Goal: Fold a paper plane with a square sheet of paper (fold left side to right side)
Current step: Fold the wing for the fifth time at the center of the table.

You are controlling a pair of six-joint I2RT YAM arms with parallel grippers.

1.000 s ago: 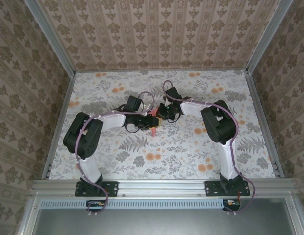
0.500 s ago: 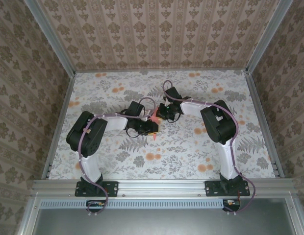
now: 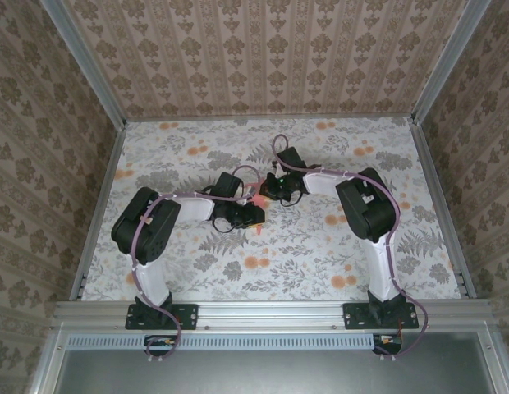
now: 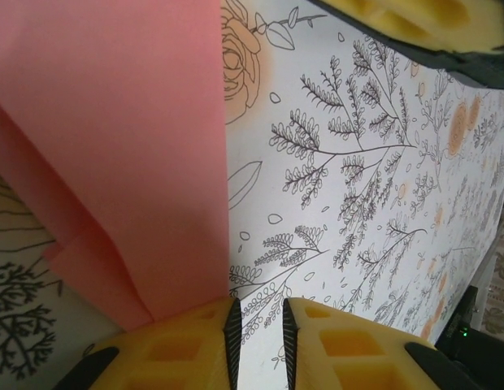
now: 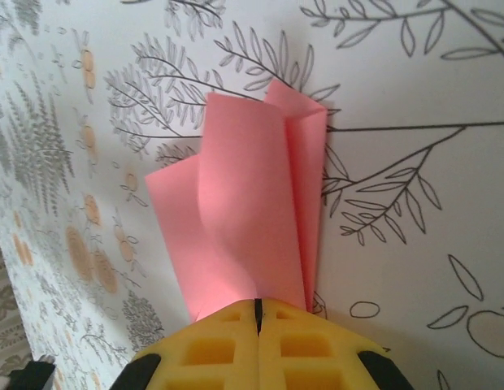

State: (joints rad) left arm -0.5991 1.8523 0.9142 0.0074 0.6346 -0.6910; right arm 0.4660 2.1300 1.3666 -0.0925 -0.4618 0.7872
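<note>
Right wrist: right gripper (image 5: 256, 309) is clamping the half-folded plane (image 5: 244, 203) at the table (image 5: 414, 73) middle; left gripper (image 4: 258, 313) is hovering slightly parted beside it, and flattening the crease is probably coming next.

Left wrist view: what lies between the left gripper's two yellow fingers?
In the left wrist view, bare floral tablecloth shows through the narrow gap of the left gripper. The pink paper overlaps one finger beside it, not in it.
</note>
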